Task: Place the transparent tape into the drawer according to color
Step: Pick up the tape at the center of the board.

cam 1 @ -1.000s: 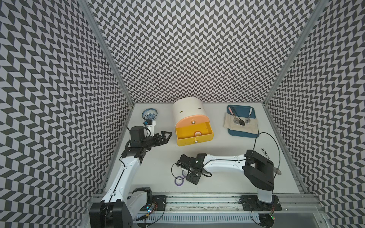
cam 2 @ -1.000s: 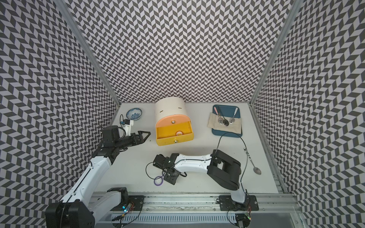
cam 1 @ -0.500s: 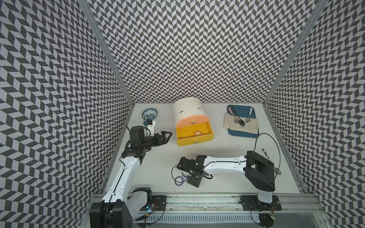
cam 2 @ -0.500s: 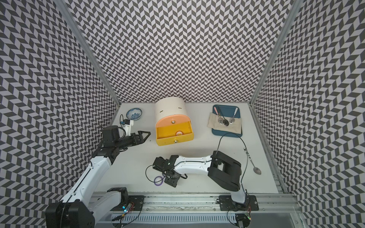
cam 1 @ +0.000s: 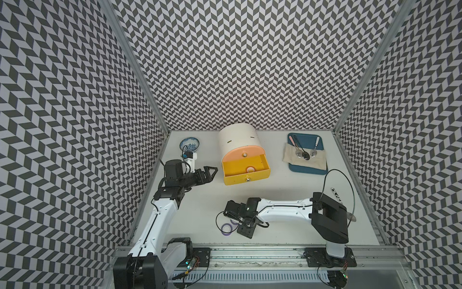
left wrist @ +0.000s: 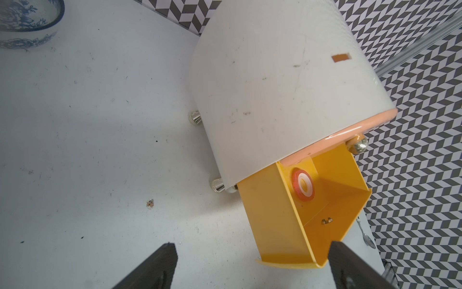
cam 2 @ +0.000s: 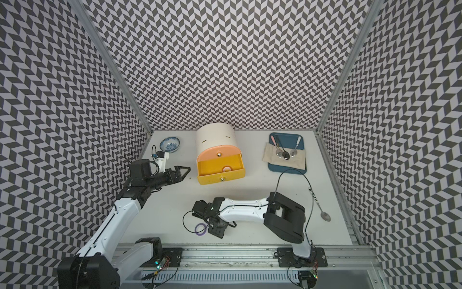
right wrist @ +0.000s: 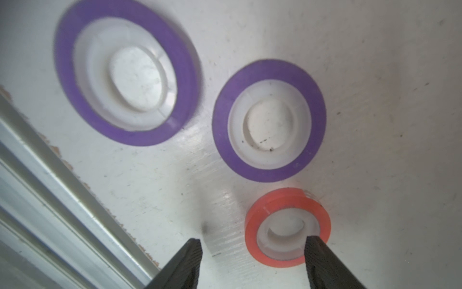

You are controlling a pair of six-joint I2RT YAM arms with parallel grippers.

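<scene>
Tape: one purple ring (right wrist: 140, 137), another purple ring (right wrist: 268, 70) and a red ring (right wrist: 287, 200) lie flat on the surface (right wrist: 387, 100) by the front rail (right wrist: 50, 187), well apart from the cabinet (cam 1: 237, 142). The right gripper (right wrist: 252, 239) hangs over them, jaws partly spread, pinching nothing (one finger (right wrist: 322, 260) overlaps the red ring, the other stands clear beside it). An orange-red ring (left wrist: 295, 185) lies in the open yellow drawer (left wrist: 270, 200). The left gripper (left wrist: 250, 247), spread wide, hovers just beside that drawer.

Three walls (cam 1: 250, 62), black-and-white chevron print, with aluminium posts (cam 1: 136, 67) at the back corners. White counter (cam 1: 287, 192), lightly scuffed, evenly lit. An aluminium rail (cam 1: 250, 255) runs along its front edge.
</scene>
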